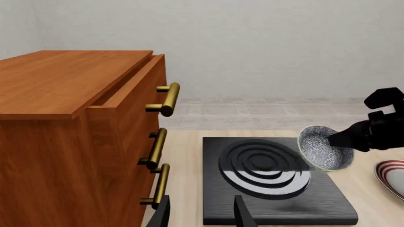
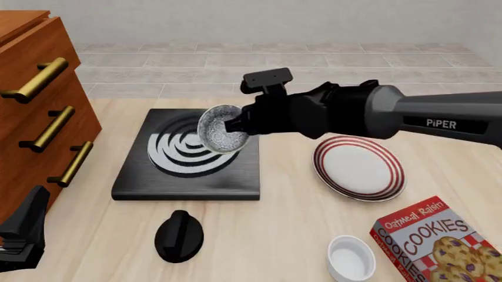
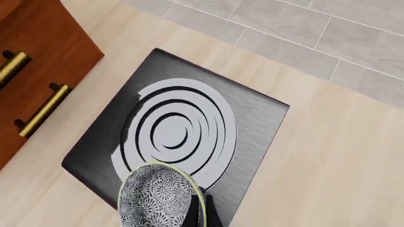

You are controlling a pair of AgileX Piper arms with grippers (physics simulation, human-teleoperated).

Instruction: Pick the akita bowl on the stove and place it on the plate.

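Note:
The akita bowl (image 2: 222,129) hangs tilted on its side above the right part of the stove (image 2: 133,179), with my right gripper (image 2: 235,125) shut on its rim. In the right wrist view the bowl (image 3: 158,198) shows its speckled inside over the stove (image 3: 259,118), with the fingertips (image 3: 203,213) pinching its edge. The left wrist view shows the bowl (image 1: 323,147) lifted off the burner rings (image 1: 265,170). The red-striped plate (image 2: 396,170) lies on the table right of the stove, apart from the bowl. My left gripper (image 2: 23,235) rests low at the near left, open and empty.
A wooden drawer cabinet (image 2: 39,111) with brass handles stands at the left, its top drawer slightly open. A black round knob (image 2: 178,235) lies in front of the stove. A white ramekin (image 2: 351,257) and a cookie box (image 2: 439,241) sit at the near right.

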